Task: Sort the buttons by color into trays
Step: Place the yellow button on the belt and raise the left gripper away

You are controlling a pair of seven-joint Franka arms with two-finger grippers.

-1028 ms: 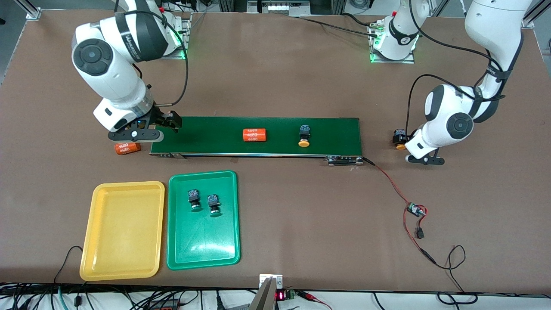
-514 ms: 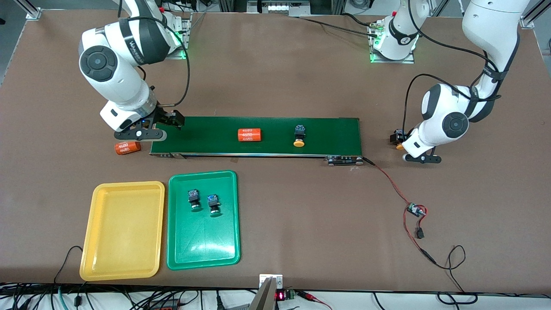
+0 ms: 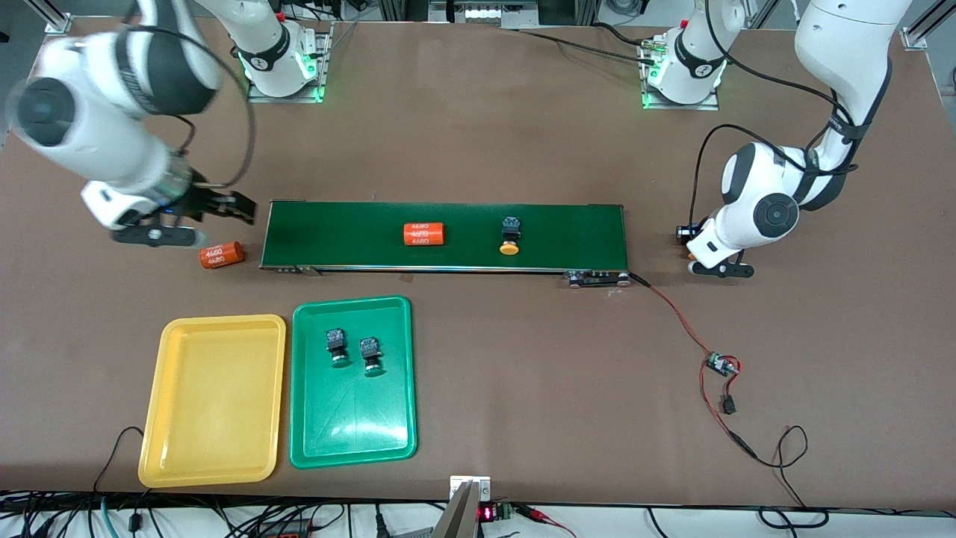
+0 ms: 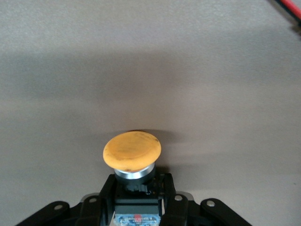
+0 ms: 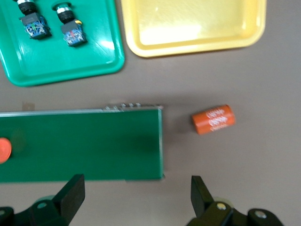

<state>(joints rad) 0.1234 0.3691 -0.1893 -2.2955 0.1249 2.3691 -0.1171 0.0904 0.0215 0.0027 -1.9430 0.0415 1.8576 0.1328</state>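
One yellow-orange button [image 3: 509, 237] lies on the conveyor belt [image 3: 567, 235]. My left gripper [image 3: 688, 243] is shut on the other yellow-orange button [image 4: 132, 150], low over the table just off the belt's end at the left arm's end; its fingers [image 4: 104, 190] clamp the button's black body. Two green buttons [image 3: 337, 348] [image 3: 370, 356] lie in the green tray [image 3: 351, 418], beside the yellow tray [image 3: 213, 403]. My right gripper [image 3: 228, 208] is open and empty over the table off the belt's other end; the right wrist view shows its gripper [image 5: 136, 193] above bare table.
An orange "4680" cylinder [image 3: 423, 234] lies on the belt, another [image 3: 221, 255] on the table near the right gripper. A small circuit board [image 3: 721, 365] with red and black wires lies nearer the front camera than the left gripper.
The right arm has swung away from the belt's end toward the table's edge. The cylinder and yellow button on the belt have drifted toward the right arm's end. The left gripper has edged toward the belt.
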